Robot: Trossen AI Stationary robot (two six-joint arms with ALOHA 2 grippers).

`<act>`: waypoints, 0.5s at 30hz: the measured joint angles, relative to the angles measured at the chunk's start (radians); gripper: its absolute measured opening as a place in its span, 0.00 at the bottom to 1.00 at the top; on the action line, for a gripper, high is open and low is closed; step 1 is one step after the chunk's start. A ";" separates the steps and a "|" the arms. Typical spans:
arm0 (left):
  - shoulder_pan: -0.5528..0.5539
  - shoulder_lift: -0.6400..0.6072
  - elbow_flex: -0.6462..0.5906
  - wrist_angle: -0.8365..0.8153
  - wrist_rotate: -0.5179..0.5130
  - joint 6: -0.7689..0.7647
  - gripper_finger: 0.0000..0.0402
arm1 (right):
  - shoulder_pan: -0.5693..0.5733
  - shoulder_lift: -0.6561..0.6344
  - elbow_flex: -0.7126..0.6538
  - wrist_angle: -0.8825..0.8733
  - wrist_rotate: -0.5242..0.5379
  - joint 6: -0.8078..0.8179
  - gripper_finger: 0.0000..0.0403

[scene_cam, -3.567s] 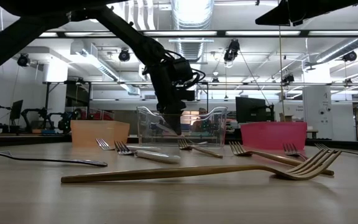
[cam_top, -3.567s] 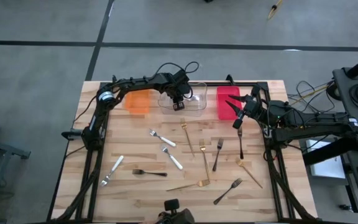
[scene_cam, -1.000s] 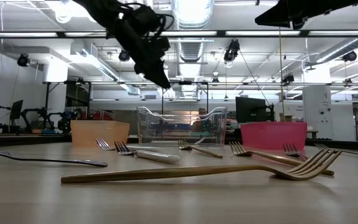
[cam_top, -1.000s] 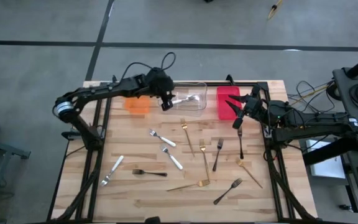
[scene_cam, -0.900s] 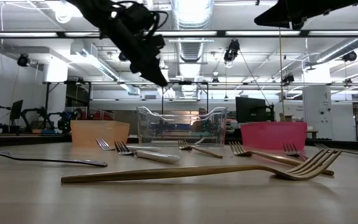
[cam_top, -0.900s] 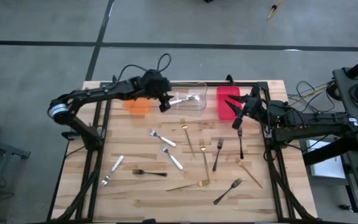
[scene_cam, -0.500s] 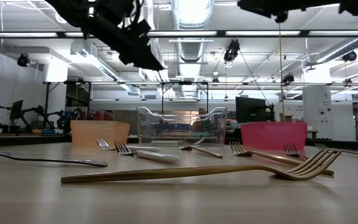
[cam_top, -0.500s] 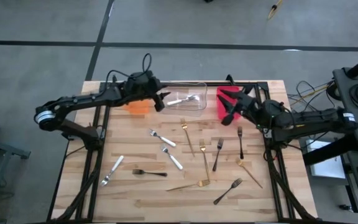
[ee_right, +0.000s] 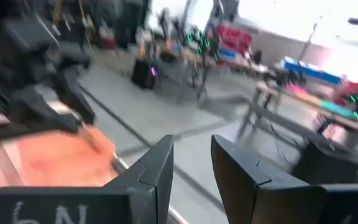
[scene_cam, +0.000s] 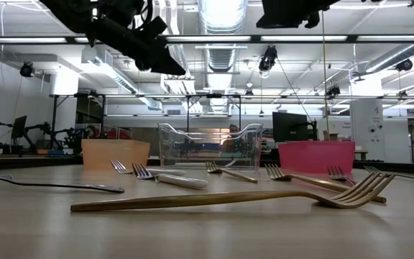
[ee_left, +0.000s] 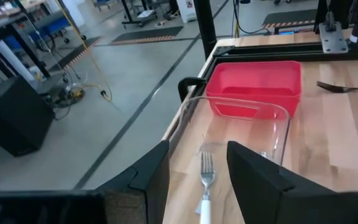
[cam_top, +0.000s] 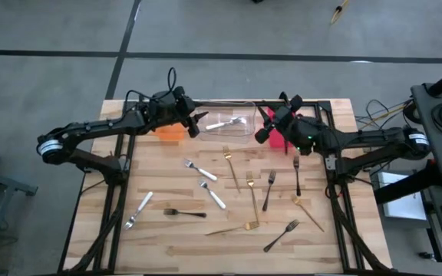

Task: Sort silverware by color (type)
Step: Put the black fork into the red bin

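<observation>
The sorting has barely begun: one silver fork lies in the clear bin at the surface's far edge, eleven utensils remain scattered mid-surface, and both left gripper and right gripper hover with jaws spread, empty.

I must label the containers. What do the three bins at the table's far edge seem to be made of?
All three look like plastic. The orange bin and the red bin are smooth, evenly coloured and opaque. The clear bin is see-through: a white-handled fork shows inside it.
</observation>
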 joint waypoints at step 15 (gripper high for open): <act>0.006 -0.004 0.012 0.075 -0.171 0.156 0.35 | -0.002 0.058 0.295 -1.020 -0.309 0.690 0.25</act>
